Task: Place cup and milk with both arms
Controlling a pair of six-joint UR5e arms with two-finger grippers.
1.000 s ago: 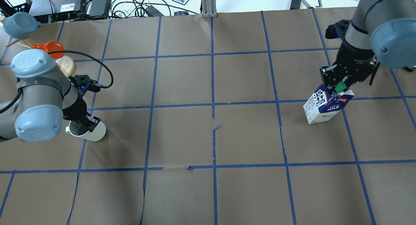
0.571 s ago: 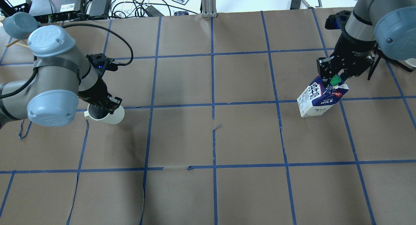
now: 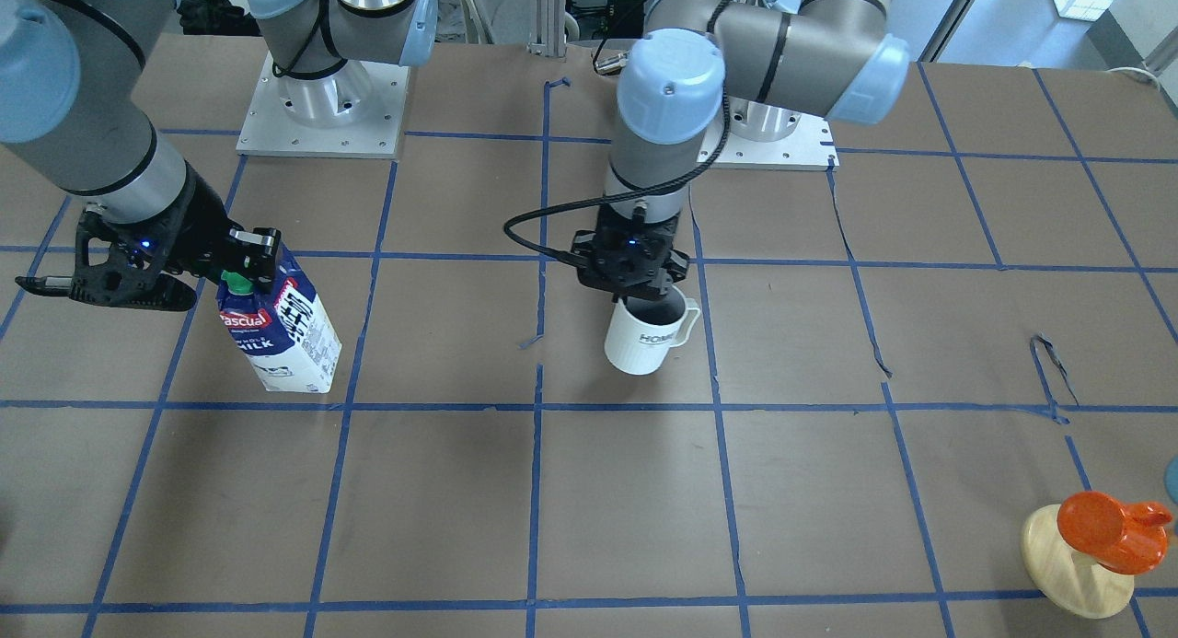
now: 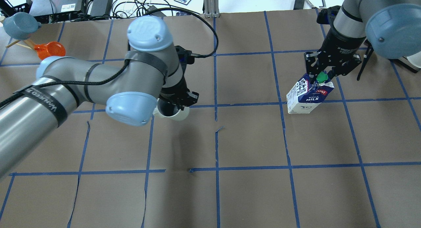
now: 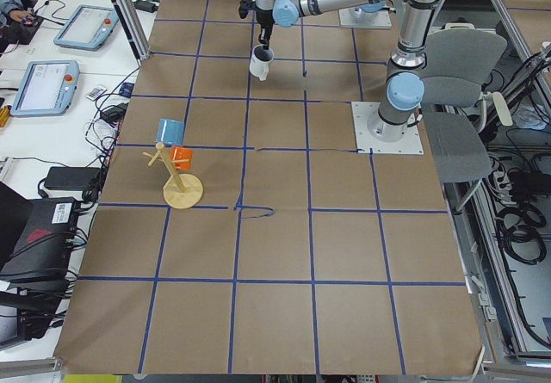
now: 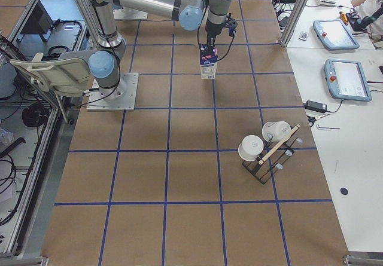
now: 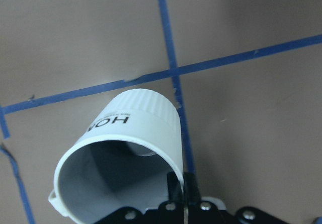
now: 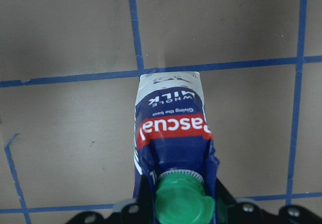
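**Desk:** What did your left claw have?

**Me:** My left gripper (image 3: 635, 295) was closed narrow on the rim of the white ribbed ceramic mug (image 3: 644, 341), one finger inside the grey bowl and one outside. The mug hung directly under it, tilted, with its handle toward my left. It was over the grid square on my left of the centre blue tape line (image 3: 538, 435).

**Desk:** And the other?

**Me:** My right gripper (image 3: 247, 268) pinched the gable of the small blue-and-white gable-top milk carton (image 3: 281, 330), beside its green round cap (image 8: 182, 201). The carton's long axis ran down from the claw. It was well apart from the mug, out on my right.

**Desk:** Anything you couldn't read?

**Me:** I could tell that both bases were clear of the brown paper table (image 3: 828, 509). The carton's lean could have been camera angle, and the pinching fingertips were hidden behind the gable.
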